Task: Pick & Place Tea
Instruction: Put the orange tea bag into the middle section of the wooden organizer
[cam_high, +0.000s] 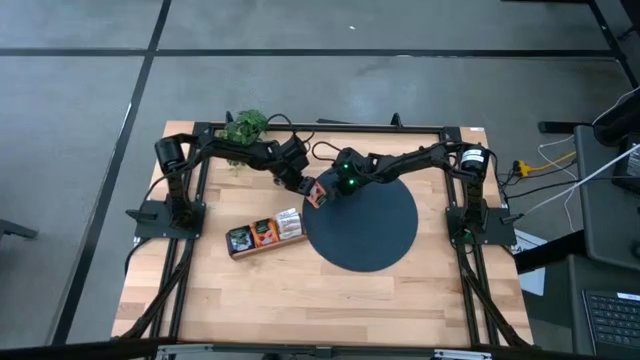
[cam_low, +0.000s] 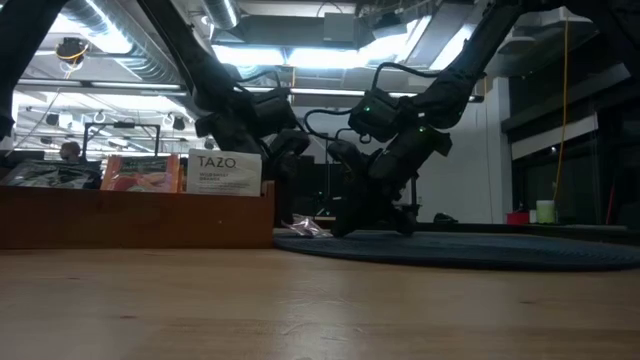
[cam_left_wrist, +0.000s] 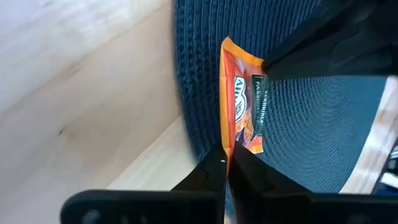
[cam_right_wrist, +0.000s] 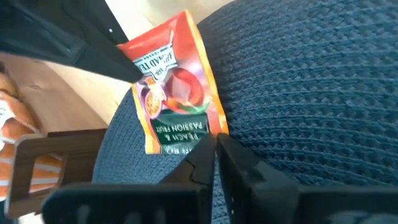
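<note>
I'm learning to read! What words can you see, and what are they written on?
"TAZO": on the white tea packet in the wooden tray.
"PEACH & PASSION FRUIT": on the green band of the orange sachet.
The rest of the sachet's print, and the smaller line under "TAZO", are too blurred to read.

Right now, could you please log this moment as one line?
left gripper: shut on orange tea sachet | right gripper: letting go of same sachet | over dark round mat
</note>
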